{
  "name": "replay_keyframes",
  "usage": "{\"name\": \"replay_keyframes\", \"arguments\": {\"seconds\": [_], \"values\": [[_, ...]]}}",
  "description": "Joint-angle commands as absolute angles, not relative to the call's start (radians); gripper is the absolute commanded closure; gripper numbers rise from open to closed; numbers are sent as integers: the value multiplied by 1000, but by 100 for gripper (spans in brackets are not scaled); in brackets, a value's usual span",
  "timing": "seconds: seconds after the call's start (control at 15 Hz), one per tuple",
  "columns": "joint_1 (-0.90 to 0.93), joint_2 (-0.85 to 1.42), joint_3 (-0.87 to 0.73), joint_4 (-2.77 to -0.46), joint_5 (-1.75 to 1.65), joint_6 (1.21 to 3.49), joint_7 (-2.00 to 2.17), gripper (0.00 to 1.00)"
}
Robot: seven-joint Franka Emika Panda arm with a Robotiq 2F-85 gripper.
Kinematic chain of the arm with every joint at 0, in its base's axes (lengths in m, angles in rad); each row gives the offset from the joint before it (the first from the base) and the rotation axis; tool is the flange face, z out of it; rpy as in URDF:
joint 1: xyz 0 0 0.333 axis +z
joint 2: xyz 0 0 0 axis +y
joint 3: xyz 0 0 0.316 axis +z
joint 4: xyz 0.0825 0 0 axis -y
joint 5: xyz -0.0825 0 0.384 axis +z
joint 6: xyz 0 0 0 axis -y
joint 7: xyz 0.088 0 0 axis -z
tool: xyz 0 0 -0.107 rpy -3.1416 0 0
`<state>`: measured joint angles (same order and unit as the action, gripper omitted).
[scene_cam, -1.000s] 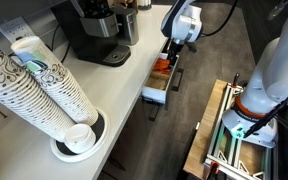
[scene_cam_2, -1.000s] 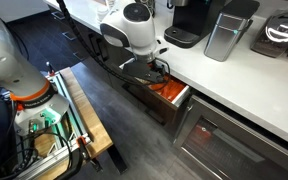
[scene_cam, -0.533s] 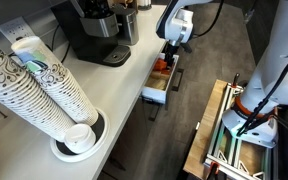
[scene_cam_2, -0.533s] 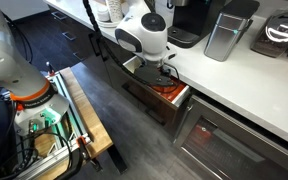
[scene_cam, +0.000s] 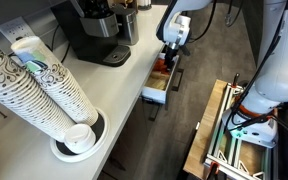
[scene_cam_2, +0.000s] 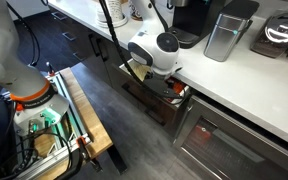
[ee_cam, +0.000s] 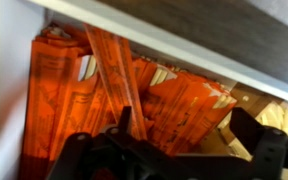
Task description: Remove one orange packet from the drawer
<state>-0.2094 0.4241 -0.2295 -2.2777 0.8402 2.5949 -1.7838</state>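
1. The gripper [ee_cam: 169,140] hangs over the drawer [ee_cam: 9,90] with its jaws wide apart.
2. One orange packet [ee_cam: 112,70] lies slanted on the other packets [ee_cam: 189,100] in the drawer. Its end reaches in between the jaws.

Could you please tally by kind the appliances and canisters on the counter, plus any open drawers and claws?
Black coffee machine: 1
Silver canister: 1
Dark round-topped appliance: 1
Open drawer: 1
Claw: 1
Total: 5

White countertop [scene_cam: 120,80], black coffee machine [scene_cam: 92,32], stacked paper cups [scene_cam: 39,85], grey floor [scene_cam_2: 84,40]
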Motion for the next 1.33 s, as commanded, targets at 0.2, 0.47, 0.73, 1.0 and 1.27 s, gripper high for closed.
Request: {"name": "replay_keyframes", "arguments": {"seconds": [0.2,0.47,0.73,1.0,1.27], "values": [[-379,479,-81,-2215,888,2607,-1890,0],[-409,490,-51,-2206,921,2637,-1949,0],[-417,494,-41,-2205,953,2654,-2003,42],[-418,499,-39,-2203,981,2664,-2049,73],[-412,488,-44,-2208,997,2669,-2087,95]]}}
